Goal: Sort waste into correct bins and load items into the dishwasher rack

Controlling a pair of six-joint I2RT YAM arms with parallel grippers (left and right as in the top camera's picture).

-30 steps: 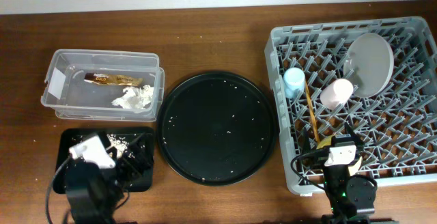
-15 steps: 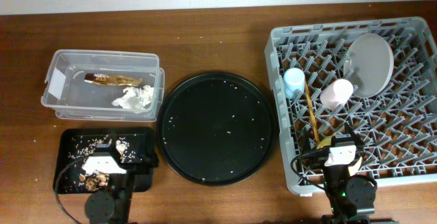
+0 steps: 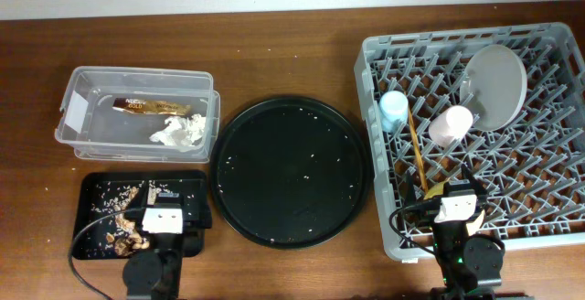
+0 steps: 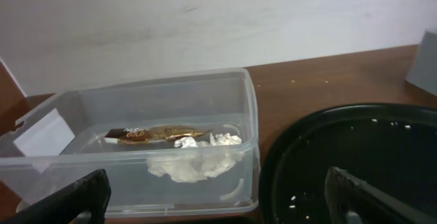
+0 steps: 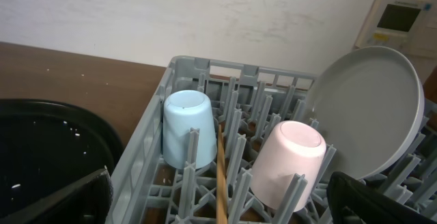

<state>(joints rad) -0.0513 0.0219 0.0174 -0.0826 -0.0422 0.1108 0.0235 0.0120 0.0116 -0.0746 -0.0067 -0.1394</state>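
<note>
The clear tub (image 3: 137, 112) holds the brown-and-gold wrapper (image 3: 146, 106) and the white tissue (image 3: 180, 132); the left wrist view shows the tub (image 4: 225, 98), the wrapper (image 4: 157, 134) and the tissue (image 4: 194, 161) too. Food scraps (image 3: 123, 231) lie in the small black tray (image 3: 96, 183). The grey rack (image 3: 375, 154) holds the blue cup (image 3: 394, 110), pink cup (image 3: 451, 125), plate (image 3: 495, 85) and chopsticks (image 3: 417, 149). My left gripper (image 3: 166, 216) is open and empty over the black tray. My right gripper (image 3: 460, 201) is open and empty at the rack's near side. The yellow bowl is partly hidden under my right gripper.
The large round black tray (image 3: 291, 170) with pale crumbs lies between the bins and the rack. In the right wrist view the blue cup (image 5: 184, 135) and pink cup (image 5: 290, 162) stand upside down, a chopstick (image 5: 220, 176) between them, and the plate (image 5: 365, 108) leans at the right.
My left arm has turned its gripper and lowered it a little, uncovering the small black tray with scraps in it. The right arm has not moved.
</note>
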